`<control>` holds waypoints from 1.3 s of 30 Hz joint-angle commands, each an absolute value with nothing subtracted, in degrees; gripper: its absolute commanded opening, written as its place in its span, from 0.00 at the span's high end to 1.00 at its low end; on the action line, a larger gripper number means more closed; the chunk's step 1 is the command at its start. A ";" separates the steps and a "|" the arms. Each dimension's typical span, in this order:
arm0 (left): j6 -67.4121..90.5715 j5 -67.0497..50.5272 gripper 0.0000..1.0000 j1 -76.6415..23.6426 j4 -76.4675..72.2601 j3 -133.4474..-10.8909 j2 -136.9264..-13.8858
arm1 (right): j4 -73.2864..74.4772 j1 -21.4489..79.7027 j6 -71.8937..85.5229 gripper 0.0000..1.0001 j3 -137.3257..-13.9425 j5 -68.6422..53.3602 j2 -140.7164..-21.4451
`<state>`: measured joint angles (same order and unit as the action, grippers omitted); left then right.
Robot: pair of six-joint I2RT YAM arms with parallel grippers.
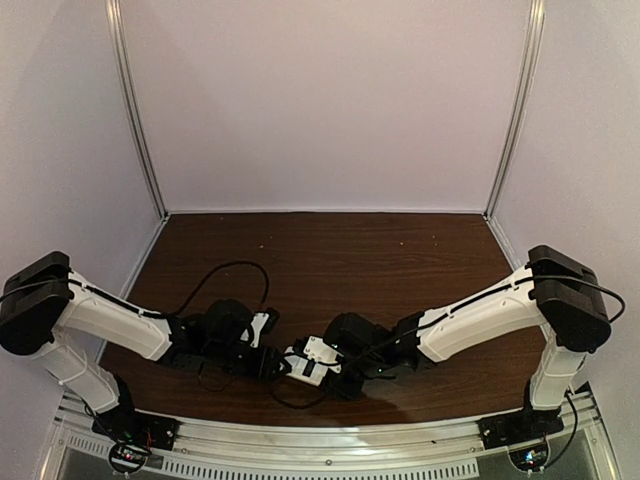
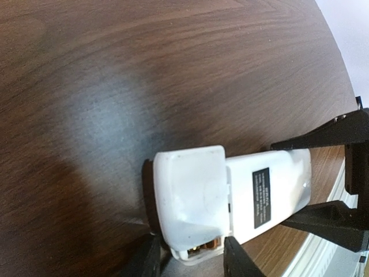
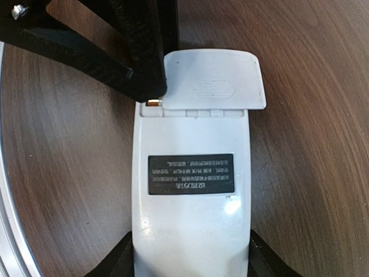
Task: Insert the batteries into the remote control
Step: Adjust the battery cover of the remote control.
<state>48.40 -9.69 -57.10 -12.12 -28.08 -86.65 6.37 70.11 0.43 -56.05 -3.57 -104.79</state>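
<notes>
The white remote control [image 3: 190, 190] lies back up on the dark wood table, near the front edge between both arms [image 1: 312, 358]. My right gripper [image 3: 190, 262] is shut on its plain end, one finger against each long side. A loose white cover [image 2: 190, 196] sits askew over the battery recess. A gold battery end [image 2: 204, 249] peeks out under it, also seen in the right wrist view [image 3: 153, 103]. My left gripper [image 2: 190, 257] stands at that side edge. Its jaws are apart beside the cover and clamp nothing.
A black cable [image 1: 230, 272] loops across the table behind the left arm. The metal rail [image 1: 330, 445] runs along the front edge, close below the remote. Pale walls enclose the table on three sides.
</notes>
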 commanded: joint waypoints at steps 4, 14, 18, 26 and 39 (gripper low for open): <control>46.48 -10.22 0.53 -56.51 -4.82 -26.07 -83.49 | 8.35 70.17 -1.71 0.91 -53.44 -1.74 -104.39; 45.43 -9.44 0.43 -51.67 -4.02 -26.11 -78.85 | 8.52 70.38 -3.12 0.94 -53.09 -1.98 -103.69; 43.27 -7.22 0.43 -49.98 -2.57 -29.39 -79.82 | 8.68 70.69 -3.42 0.95 -53.23 -2.23 -104.16; 40.45 -5.86 0.41 -48.48 -0.45 -38.23 -87.91 | 9.03 71.05 -3.52 0.95 -53.44 -2.01 -104.34; 36.39 -7.24 0.43 -47.72 4.71 -47.16 -97.31 | 9.27 71.32 -3.65 0.96 -53.53 -0.70 -104.58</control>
<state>38.59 -6.50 -47.99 2.48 -45.60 -95.59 4.80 70.76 -2.85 -55.02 -2.59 -104.31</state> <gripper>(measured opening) 0.577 0.576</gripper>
